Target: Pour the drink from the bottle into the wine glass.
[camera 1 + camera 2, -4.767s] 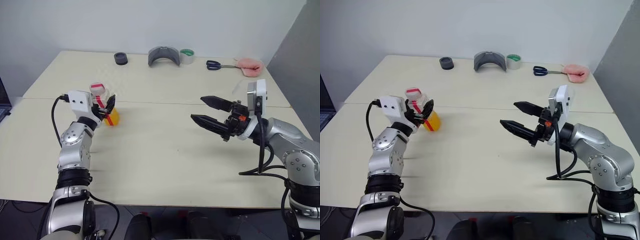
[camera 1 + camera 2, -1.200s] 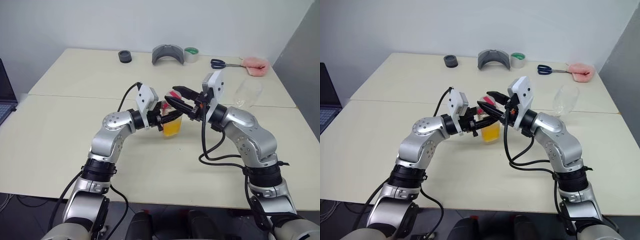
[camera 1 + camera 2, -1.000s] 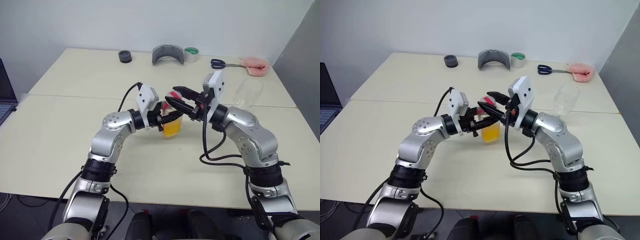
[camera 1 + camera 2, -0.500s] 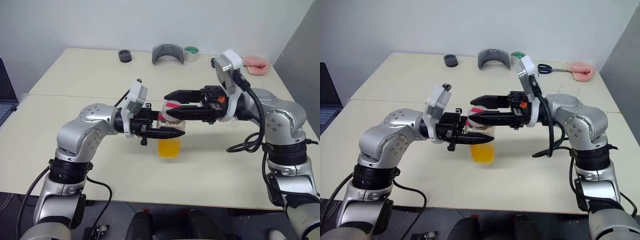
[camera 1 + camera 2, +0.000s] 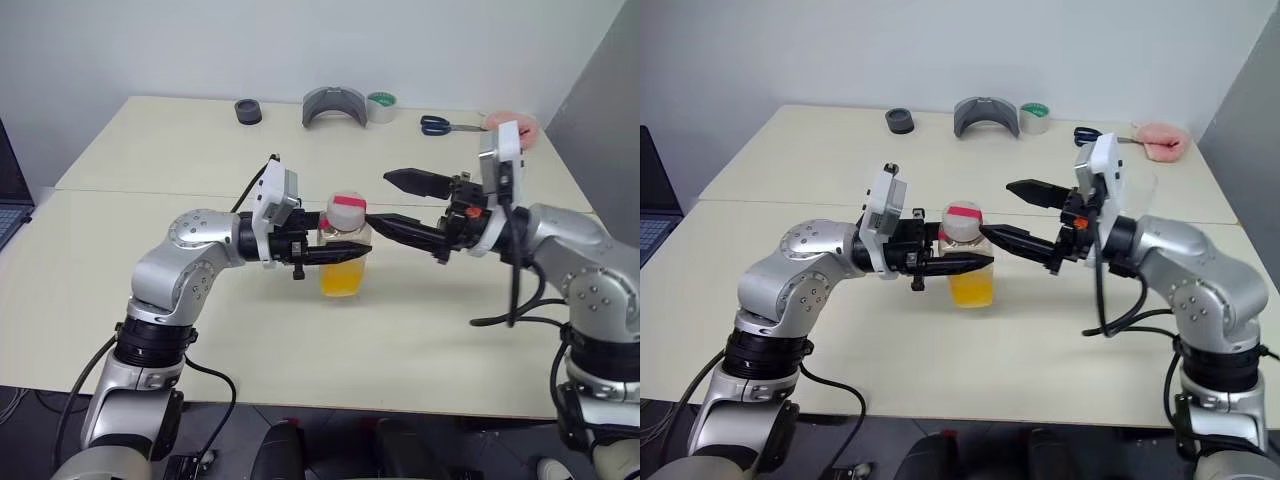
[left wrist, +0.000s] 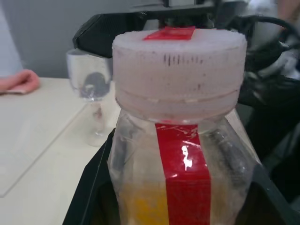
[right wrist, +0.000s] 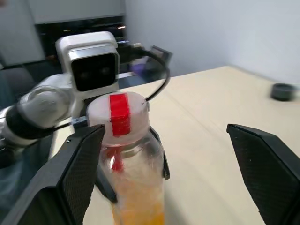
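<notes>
The bottle [image 5: 345, 250] stands upright, clamped in the left gripper [image 5: 335, 256], whose fingers pinch its body above the drink [image 5: 341, 280]. The right gripper [image 5: 405, 205], fingers spread wide, sits just beside the cap [image 5: 347, 209], not touching it. The cap is still on, so uncapping is the step in hand. Next, those fingers must close on the cap and twist. The wine glass [image 6: 91, 101] stands beyond the bottle, on the tabletop [image 5: 160, 160].
</notes>
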